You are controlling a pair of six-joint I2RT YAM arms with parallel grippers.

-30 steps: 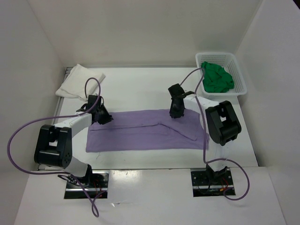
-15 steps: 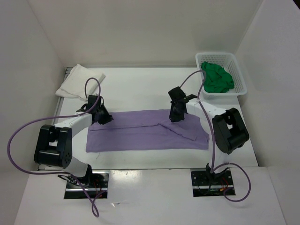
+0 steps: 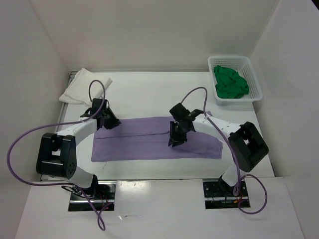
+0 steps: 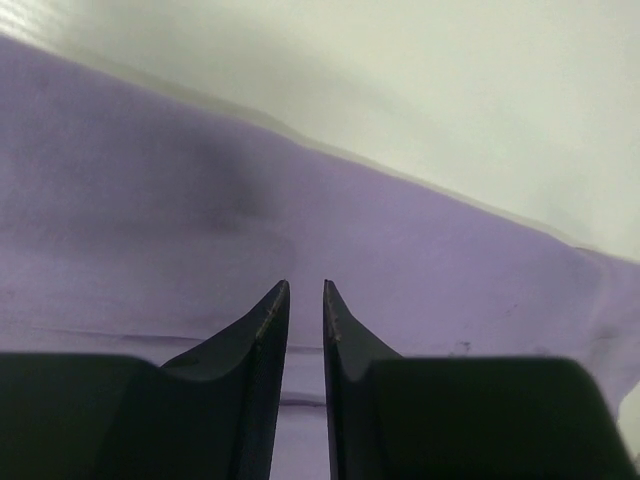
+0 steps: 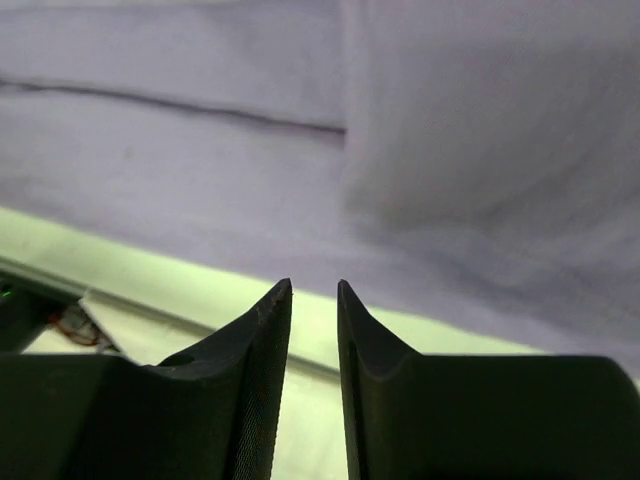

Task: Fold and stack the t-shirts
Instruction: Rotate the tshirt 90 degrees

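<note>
right pincer (image 3: 174,140): was parked at the far edge of the lilac t-shirt (image 3: 134,142), now it's slid toward the near side and a bit left, over the shirt's middle
right arm: elbow swung out further right and closer to the front
shirt's right end: far corner is about where it was, that edge still slants, and the long diagonal crease is still there
left pincer (image 3: 107,121): nudged a touch toward the far side
</note>
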